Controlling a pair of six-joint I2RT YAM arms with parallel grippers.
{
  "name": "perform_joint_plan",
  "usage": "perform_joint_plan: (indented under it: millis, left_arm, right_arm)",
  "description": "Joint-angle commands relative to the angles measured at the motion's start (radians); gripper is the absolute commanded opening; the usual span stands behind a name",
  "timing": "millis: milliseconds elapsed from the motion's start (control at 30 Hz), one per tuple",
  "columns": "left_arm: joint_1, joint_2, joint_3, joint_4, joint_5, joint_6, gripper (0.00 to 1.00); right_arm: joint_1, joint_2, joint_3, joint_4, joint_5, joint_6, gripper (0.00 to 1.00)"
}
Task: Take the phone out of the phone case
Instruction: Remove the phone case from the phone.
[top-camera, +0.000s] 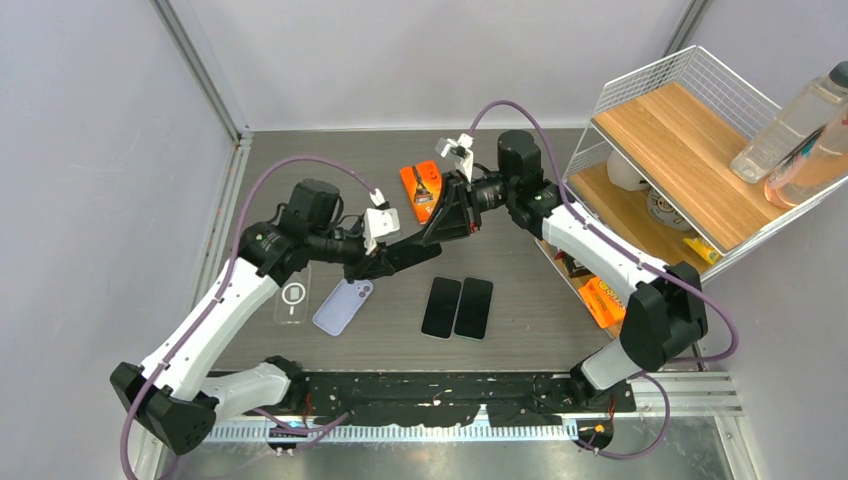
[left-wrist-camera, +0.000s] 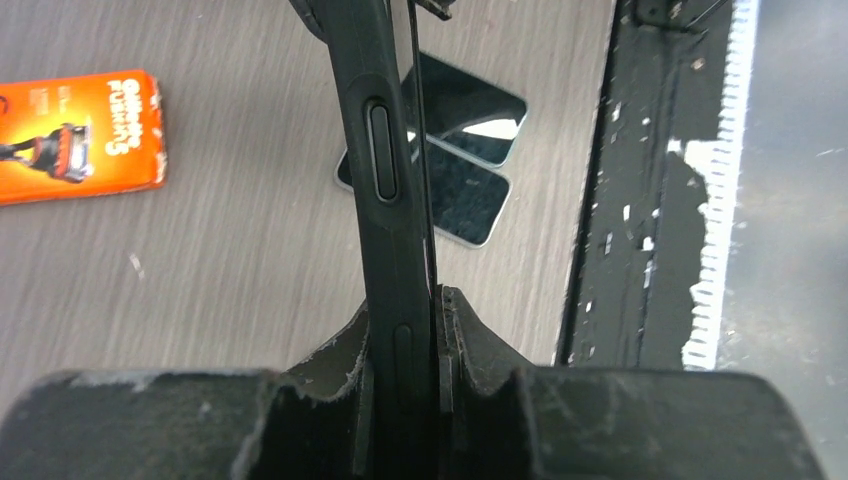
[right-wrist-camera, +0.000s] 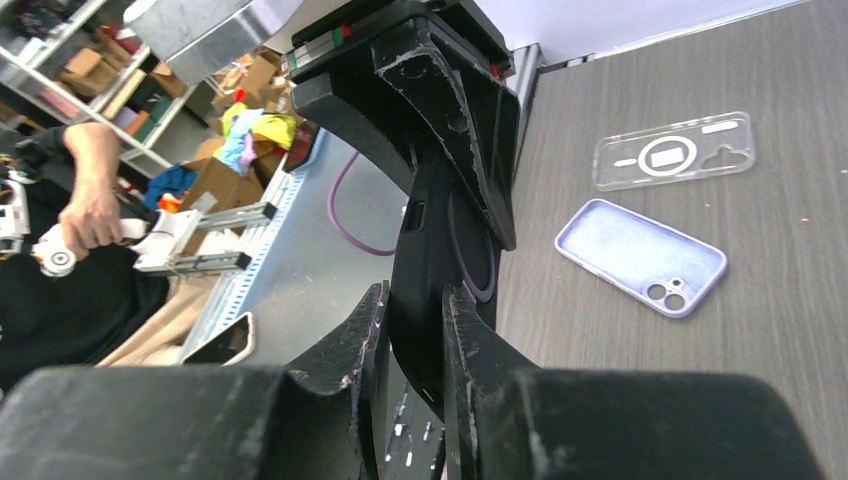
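A black phone case (top-camera: 428, 235) with the phone in it is held in mid-air between both grippers. My left gripper (top-camera: 400, 255) is shut on its one end. In the left wrist view the gripper (left-wrist-camera: 405, 305) clamps the case (left-wrist-camera: 385, 200) edge-on, side button showing, and the phone's thin dark edge (left-wrist-camera: 421, 180) runs along its right side. My right gripper (top-camera: 447, 213) is shut on the other end. In the right wrist view the gripper (right-wrist-camera: 415, 292) pinches the black case (right-wrist-camera: 440, 250), whose back ring shows.
Two bare black phones (top-camera: 458, 307) lie side by side at the table's middle front. A lilac case (top-camera: 343, 305) and a clear case (top-camera: 293, 297) lie to the left. An orange razor box (top-camera: 421, 188) lies behind. A wire shelf (top-camera: 690, 150) with bottles stands at the right.
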Motion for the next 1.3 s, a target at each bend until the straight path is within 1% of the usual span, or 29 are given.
perform_joint_plan:
  millis: [0, 167, 267, 567, 1000, 1267]
  left_arm:
    - [-0.091, -0.005, 0.071, -0.014, -0.128, 0.240, 0.00]
    - [-0.141, -0.011, 0.071, -0.025, -0.230, 0.247, 0.00]
    - [-0.155, -0.015, 0.073, -0.018, -0.260, 0.238, 0.00]
    - [-0.190, -0.017, 0.095, -0.032, -0.302, 0.227, 0.00]
    - [-0.224, -0.036, 0.118, -0.094, -0.363, 0.251, 0.00]
    - [-0.250, -0.040, 0.144, -0.121, -0.376, 0.254, 0.00]
  right_arm:
    - [0.013, 0.047, -0.009, 0.290, -0.017, 0.382, 0.05]
    - [0.024, 0.073, -0.003, 0.295, -0.016, 0.406, 0.06]
    - [0.027, 0.084, -0.002, 0.294, -0.016, 0.413, 0.05]
    - [0.027, 0.116, -0.003, 0.288, -0.018, 0.418, 0.05]
    - [0.027, 0.187, 0.035, 0.232, -0.015, 0.419, 0.06]
    - [0.027, 0.223, 0.075, 0.156, -0.003, 0.379, 0.06]
